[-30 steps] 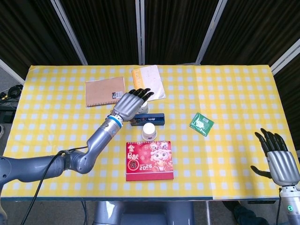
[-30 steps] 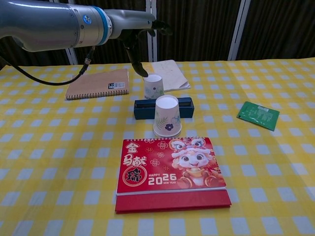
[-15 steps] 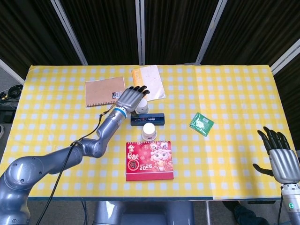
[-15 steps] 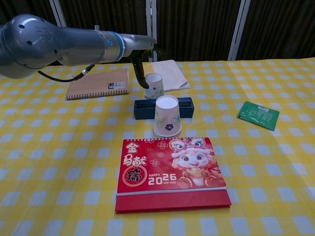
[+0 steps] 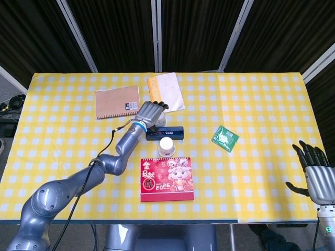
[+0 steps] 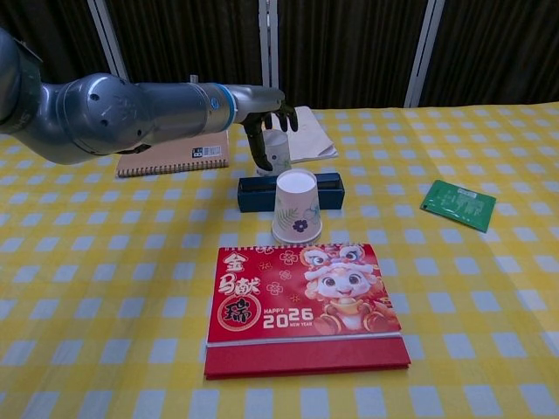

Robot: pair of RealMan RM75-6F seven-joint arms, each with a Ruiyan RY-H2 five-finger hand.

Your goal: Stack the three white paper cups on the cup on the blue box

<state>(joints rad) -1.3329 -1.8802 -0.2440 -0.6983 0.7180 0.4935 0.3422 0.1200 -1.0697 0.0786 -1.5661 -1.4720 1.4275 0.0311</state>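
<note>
Left hand at the far cup; right hand idle at the table's near right corner.

The left hand (image 6: 265, 115) reaches around the far cup (image 6: 278, 155) from the side, fingers curled; whether they grip it cannot be told. This cup stands just behind the blue box (image 6: 253, 194), beside a white booklet (image 5: 166, 90). A second cup (image 6: 296, 206) stands upside down in front of the box, near a red calendar (image 6: 303, 301). The right hand (image 5: 317, 178) hangs with fingers spread, holding nothing. A green packet (image 5: 225, 138) lies well apart.
</note>
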